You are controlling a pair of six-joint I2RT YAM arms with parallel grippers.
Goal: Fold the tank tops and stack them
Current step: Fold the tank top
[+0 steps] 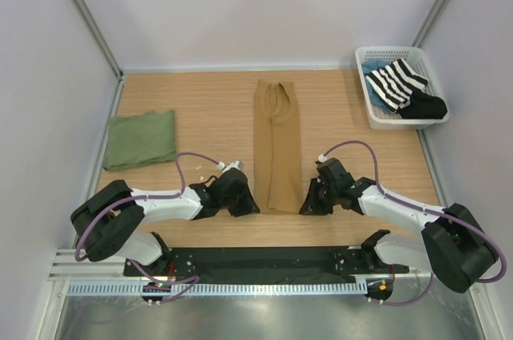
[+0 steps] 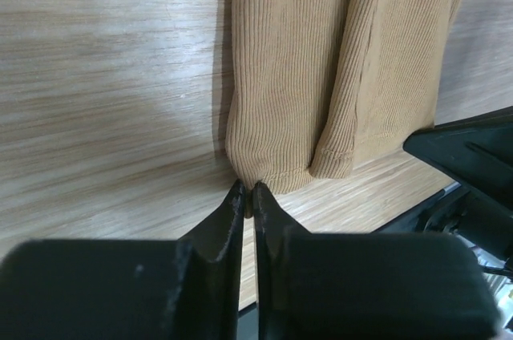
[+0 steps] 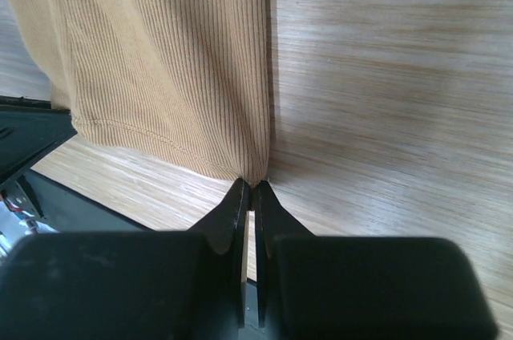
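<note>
As hands (image 2: 247, 189) (image 3: 251, 186) pinch its hem corners, tan top (image 1: 277, 147) lies folded.

Setting: robotics lab test cell. Evidence: plain white panel walls (image 1: 264, 3) at twelve o'clock, grey metal corner posts (image 1: 84, 11), light wooden tabletop (image 1: 208, 107), slotted white cable duct (image 1: 264, 288) at six o'clock.

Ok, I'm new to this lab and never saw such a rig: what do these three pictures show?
Two robot arms sit at the near edge of a wooden table. The wide picture looks down from above; the two close-ups come from wrist cameras. A tan tank top, folded into a long strip, lies mid-table, a folded olive green tank top at left, and a white basket at right holds a striped garment and a black garment. The left gripper and right gripper each pinch a near corner of the tan tank top.
</note>
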